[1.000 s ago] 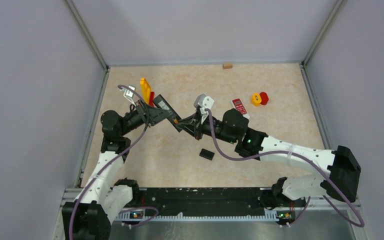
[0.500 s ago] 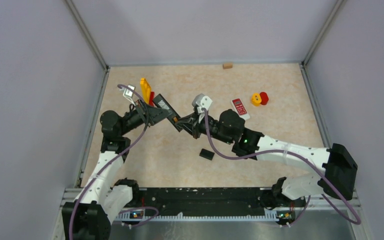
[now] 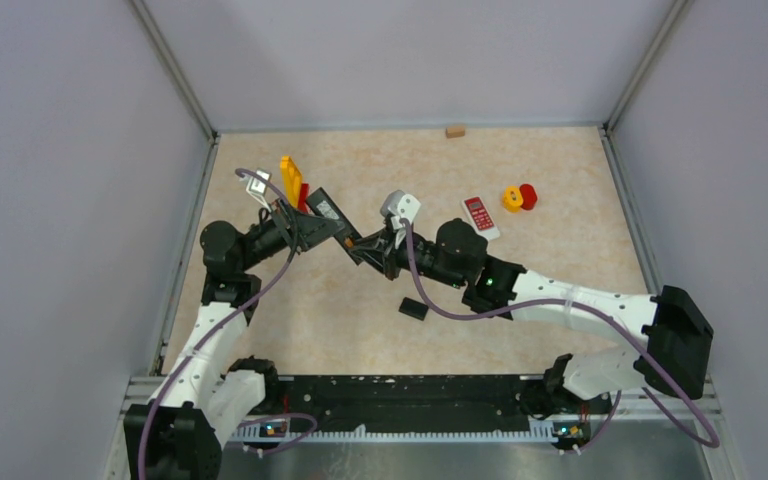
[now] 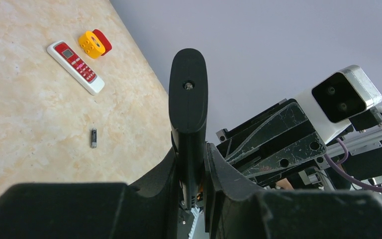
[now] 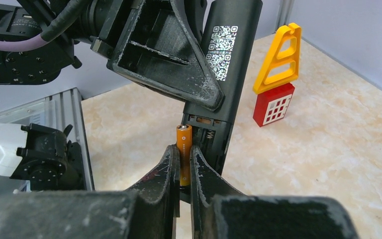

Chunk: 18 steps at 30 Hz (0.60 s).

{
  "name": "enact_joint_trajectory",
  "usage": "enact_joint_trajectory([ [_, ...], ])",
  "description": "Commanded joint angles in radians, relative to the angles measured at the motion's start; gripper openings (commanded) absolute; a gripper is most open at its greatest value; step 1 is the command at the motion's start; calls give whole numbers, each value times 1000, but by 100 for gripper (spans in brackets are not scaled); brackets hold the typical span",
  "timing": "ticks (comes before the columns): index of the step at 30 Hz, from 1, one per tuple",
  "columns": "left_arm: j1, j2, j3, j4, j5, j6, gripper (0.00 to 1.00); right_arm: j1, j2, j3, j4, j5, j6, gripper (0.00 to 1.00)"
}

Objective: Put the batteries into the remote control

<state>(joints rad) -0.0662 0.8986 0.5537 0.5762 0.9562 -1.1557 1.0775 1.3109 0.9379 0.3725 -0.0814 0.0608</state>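
Note:
My left gripper (image 3: pixel 322 230) is shut on a black remote control (image 3: pixel 330 211) and holds it tilted above the table. In the left wrist view the remote control (image 4: pixel 188 99) rises from between the fingers of that gripper (image 4: pixel 191 155). The right wrist view shows its back with a QR label (image 5: pixel 229 50) and an open battery bay with springs at its lower end. My right gripper (image 5: pixel 181 155) is shut on an orange battery (image 5: pixel 183 139), upright right beside that bay. A dark battery (image 4: pixel 93 138) lies on the table.
A black battery cover (image 3: pixel 414 309) lies in front of the grippers. A red-and-white remote (image 3: pixel 478 215) and yellow and red round blocks (image 3: pixel 518 197) sit to the right. A yellow triangle on a red block (image 3: pixel 292 180) stands at left, and a small wooden block (image 3: pixel 454 130) sits by the back wall.
My right arm has shifted a little to the left, bringing the orange battery closer to the lower end of the black remote. The left arm has stayed still.

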Motion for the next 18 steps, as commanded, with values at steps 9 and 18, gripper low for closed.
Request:
enact_joint_trajectory([
  [9, -3, -30, 33, 94, -1, -33, 0, 9, -9, 58, -67, 36, 18, 21],
  [18, -3, -32, 28, 94, -5, -32, 0, 9, -10, 85, -94, 101, 29, 27],
])
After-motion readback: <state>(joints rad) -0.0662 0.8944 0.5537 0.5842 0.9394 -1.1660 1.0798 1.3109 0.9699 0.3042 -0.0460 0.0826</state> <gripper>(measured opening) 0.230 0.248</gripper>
